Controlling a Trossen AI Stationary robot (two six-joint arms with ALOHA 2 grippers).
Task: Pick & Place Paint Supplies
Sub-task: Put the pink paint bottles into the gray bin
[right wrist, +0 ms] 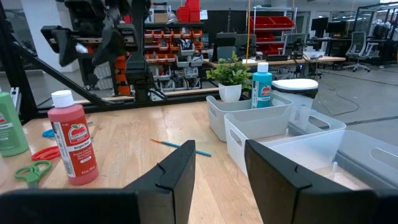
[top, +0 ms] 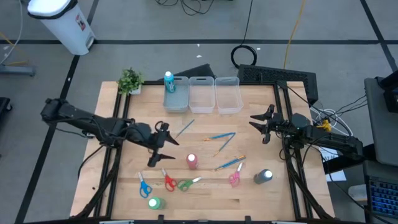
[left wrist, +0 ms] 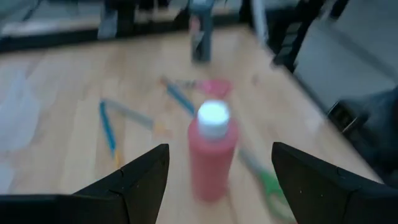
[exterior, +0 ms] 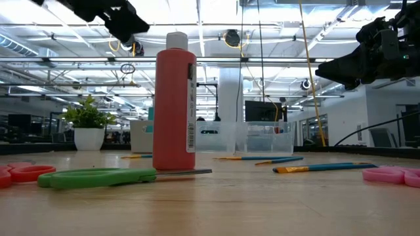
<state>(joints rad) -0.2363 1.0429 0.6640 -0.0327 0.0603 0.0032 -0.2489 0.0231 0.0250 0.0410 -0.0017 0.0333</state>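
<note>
Wooden table (top: 249, 186) | left gripper (top: 163, 144) fingers apart, facing upright pink-red paint bottle (top: 192, 161) | right gripper (top: 262, 123) fingers apart, near clear plastic bins (top: 202, 94)

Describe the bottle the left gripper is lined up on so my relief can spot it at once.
Start from the three clear bins at the table's far edge and come toward the near edge, past the scattered brushes. The pink-red bottle stands upright there, just right of the open left gripper. It is the only red bottle, white-capped.

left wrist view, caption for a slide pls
Open left gripper lined up on the upright pink-red paint bottle standing on the wooden table.
</note>
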